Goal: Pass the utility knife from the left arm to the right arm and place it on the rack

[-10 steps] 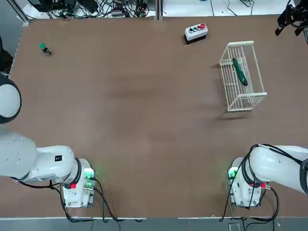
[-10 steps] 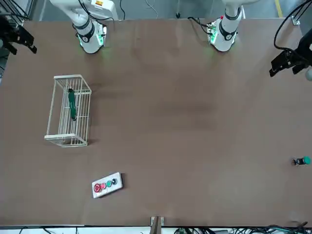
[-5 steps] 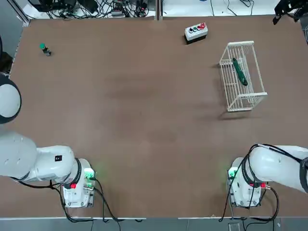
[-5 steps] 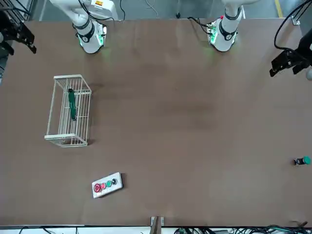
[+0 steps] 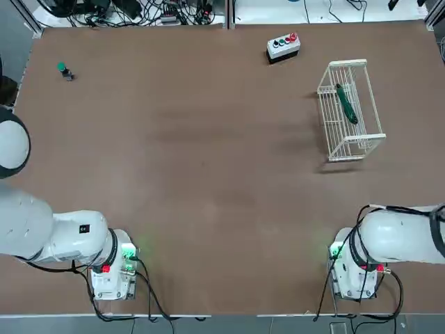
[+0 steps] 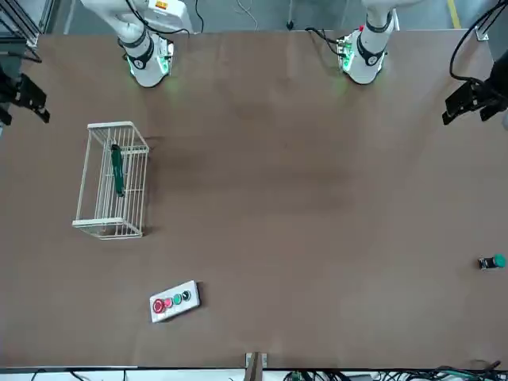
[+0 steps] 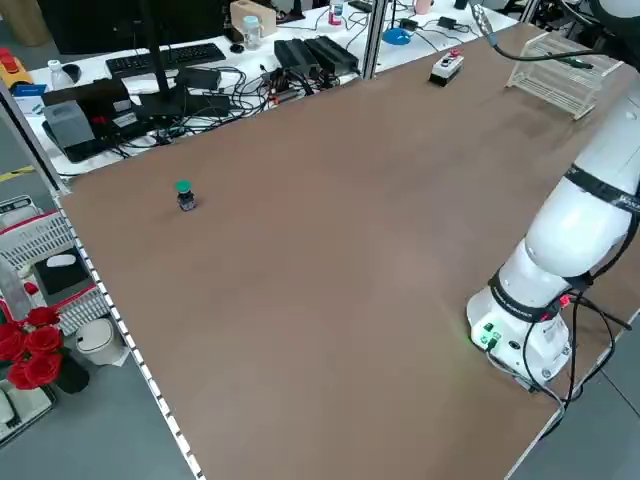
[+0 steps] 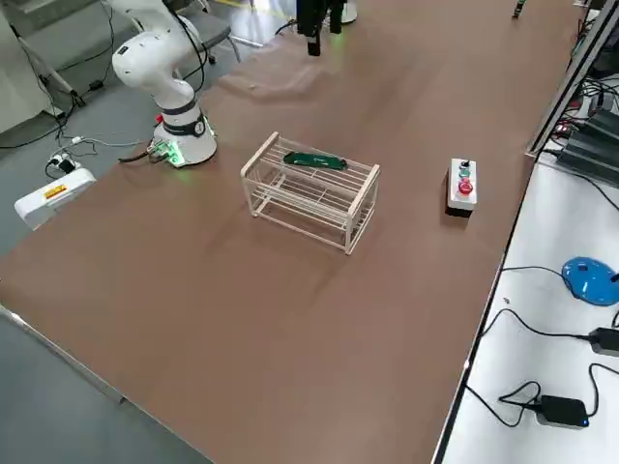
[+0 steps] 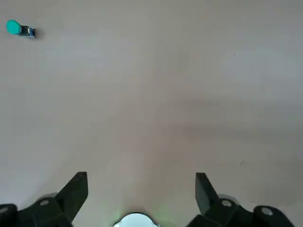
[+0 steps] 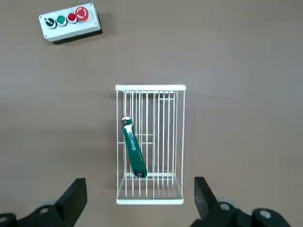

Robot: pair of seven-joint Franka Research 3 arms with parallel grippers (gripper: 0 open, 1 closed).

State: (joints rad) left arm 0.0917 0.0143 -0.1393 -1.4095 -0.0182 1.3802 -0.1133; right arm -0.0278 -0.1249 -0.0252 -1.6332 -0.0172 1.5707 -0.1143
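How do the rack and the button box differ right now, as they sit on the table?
The rack is an open white wire frame, while the button box is a solid grey block. The rack is much larger than the button box. The rack carries the utility knife on its top bars; the button box carries only a row of coloured buttons. Both rest on the brown table, untouched by either gripper.

Knife (image 5: 346, 103) lies on top of rack (image 5: 361, 142), along its left side. Rack sits far right on table (image 5: 208, 174). Button box (image 5: 284, 46) is at the far edge, left of rack, well apart. Small capped item (image 5: 65, 70) is in the far left corner.
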